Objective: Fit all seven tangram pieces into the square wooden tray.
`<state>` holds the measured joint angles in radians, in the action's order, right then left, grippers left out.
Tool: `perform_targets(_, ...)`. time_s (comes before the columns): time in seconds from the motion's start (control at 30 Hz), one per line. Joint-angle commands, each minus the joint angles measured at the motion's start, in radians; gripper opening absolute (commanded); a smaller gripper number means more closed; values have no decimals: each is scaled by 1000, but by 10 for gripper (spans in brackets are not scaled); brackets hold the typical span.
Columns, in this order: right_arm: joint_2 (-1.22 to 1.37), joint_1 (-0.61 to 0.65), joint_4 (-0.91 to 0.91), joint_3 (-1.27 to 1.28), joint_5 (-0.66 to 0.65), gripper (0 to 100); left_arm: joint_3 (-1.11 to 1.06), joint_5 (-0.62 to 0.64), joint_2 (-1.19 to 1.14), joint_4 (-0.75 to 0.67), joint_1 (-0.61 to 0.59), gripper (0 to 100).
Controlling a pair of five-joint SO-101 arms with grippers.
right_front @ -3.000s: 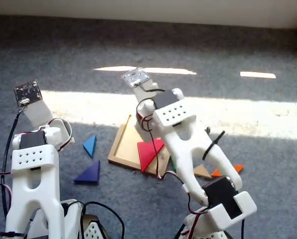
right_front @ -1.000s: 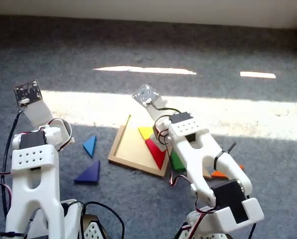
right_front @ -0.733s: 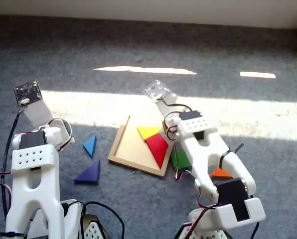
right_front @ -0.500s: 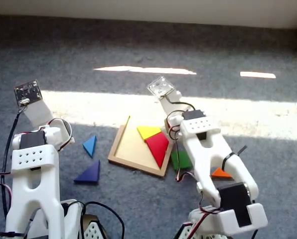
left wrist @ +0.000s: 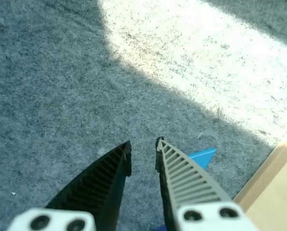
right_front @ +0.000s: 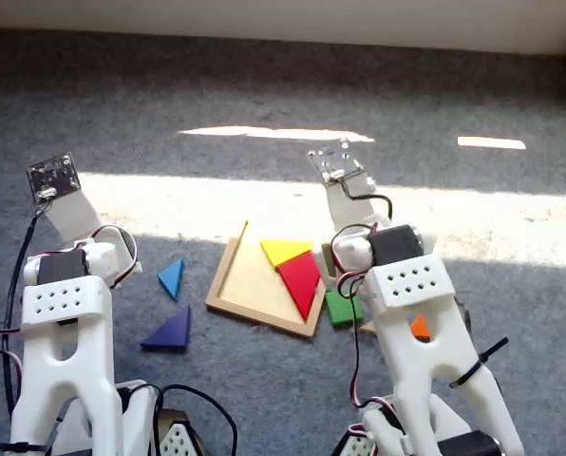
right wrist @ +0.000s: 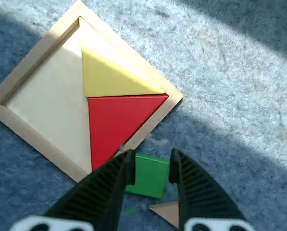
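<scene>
Two white robot arms stood side by side over a grey carpet partly lit by a band of sunlight. Between them lay the square wooden tray (right_front: 245, 285), its rim pale and its floor half bare.

Two of the seven pieces sat inside the tray. A yellow triangle (right_front: 285, 251) and a red triangle (right_front: 300, 278) lay flat, touching along one shared edge, and together they filled the half of the tray nearer the right arm. The other half showed bare wood.

Five pieces lay on the carpet outside. A green square (right_front: 341, 307) rested just beside the tray's edge, next to the red triangle. A tan piece (right wrist: 166, 211) lay just beside the green square, and an orange piece (right_front: 419, 327) was near it, mostly hidden behind the right arm. On the tray's opposite side, near the left arm, lay a light blue triangle (right_front: 172, 277) and, a little apart from it, a dark blue triangle (right_front: 171, 329).

The right gripper (right wrist: 151, 154) hung above the green square with its fingers parted and nothing between them. The left gripper (left wrist: 142, 142) hung over the carpet near the light blue triangle, its fingers a narrow gap apart and likewise empty.

By this layout the task looked under a third done, with the green square appearing to be the likely next piece.
</scene>
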<state>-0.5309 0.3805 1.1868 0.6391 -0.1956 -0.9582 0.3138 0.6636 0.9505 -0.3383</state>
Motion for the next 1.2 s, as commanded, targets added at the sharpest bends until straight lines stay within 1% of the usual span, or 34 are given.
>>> perform_targets(0.0,-39,10,35,7,60,279,2,6,19,-17,-15,102)
perform_targets(0.1,-39,10,10,85,61,283,2,6,19,-17,-15,102)
perform_targets(0.3,-39,13,-211,315,60,283,2,6,19,-17,-15,102)
perform_targets(0.43,-39,35,-265,417,57,282,2,6,19,-17,-15,102)
perform_targets(0.57,-38,96,-271,429,60,282,2,6,19,-17,-15,102)
perform_targets(0.63,-36,99,-274,429,60,282,2,6,19,-17,-15,102)
perform_targets(0.73,-31,99,-337,433,60,282,1,6,19,-17,-15,102)
perform_targets(1.0,199,93,-355,398,60,281,1,6,19,-15,-15,102)
perform_targets(1.07,217,84,-352,361,60,262,1,6,19,-15,-15,102)
perform_targets(1.17,217,38,-308,329,57,211,1,6,19,-15,-15,102)
